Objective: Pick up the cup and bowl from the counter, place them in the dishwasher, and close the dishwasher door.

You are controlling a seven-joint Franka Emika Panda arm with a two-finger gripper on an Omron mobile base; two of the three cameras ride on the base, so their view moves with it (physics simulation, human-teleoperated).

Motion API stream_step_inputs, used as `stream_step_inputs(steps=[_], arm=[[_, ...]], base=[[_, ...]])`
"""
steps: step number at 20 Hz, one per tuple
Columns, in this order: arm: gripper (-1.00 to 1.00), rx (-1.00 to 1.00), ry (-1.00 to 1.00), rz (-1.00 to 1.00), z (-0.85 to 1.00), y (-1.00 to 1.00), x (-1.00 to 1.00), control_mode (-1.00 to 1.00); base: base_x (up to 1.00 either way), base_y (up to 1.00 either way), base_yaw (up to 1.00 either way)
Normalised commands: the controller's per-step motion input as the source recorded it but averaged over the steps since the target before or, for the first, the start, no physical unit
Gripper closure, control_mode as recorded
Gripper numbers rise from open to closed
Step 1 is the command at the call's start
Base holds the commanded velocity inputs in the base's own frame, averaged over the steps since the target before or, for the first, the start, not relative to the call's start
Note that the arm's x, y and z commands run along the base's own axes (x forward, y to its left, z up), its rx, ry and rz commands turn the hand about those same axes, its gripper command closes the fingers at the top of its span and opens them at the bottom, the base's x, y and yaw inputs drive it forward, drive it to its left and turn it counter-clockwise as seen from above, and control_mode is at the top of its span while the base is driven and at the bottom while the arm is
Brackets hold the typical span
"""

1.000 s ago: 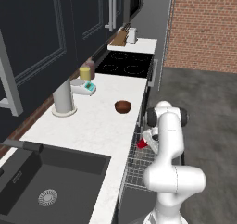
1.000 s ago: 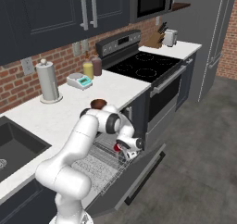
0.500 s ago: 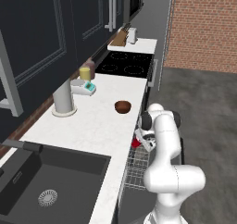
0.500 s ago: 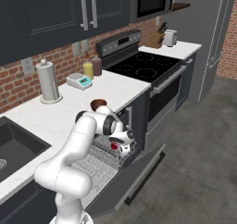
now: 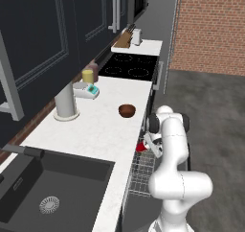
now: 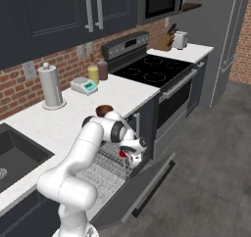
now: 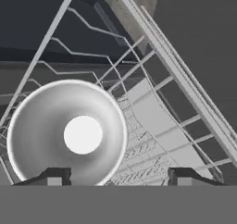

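Now released, the gripper point(image 7: 115, 174) hangs spread above the cup point(image 7: 68, 133) in the rack point(image 7: 162, 140); bowl point(image 5: 127, 110) waits.

Bowl point(image 5: 127, 110) on white counter point(image 5: 91, 130), red cup point(image 5: 140, 147) (partly hidden) beside claw point(image 5: 149, 145), over rack point(image 5: 141, 173)

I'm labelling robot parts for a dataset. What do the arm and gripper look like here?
The arm is glossy white, built of rounded, bulbous segments with dark bands at the joints; no loose cables or markings show. The gripper has a white body. Its two fingertips are small, dark and blocky, with lighter grey faces in the hand view.
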Motion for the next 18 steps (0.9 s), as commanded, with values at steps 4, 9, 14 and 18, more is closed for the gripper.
stream_step_inputs(steps=[4,9,14,18], arm=[[-1.00,0.06,-0.01,0.00,0.06,-0.51,-0.40,-1.00],[-1.00,0.08,-0.09,-0.01,0.56,-0.67,-0.42,-1.00],[-1.00,0.15,-0.24,0.00,1.00,-0.38,-0.42,-1.00],[-1.00,0.16,-0.22,0.00,1.00,-0.03,-0.26,-1.00]], base=[[0.00,0.00,0.00],[0.00,0.00,0.00],[0.00,0.00,0.00],[0.00,0.00,0.00]])
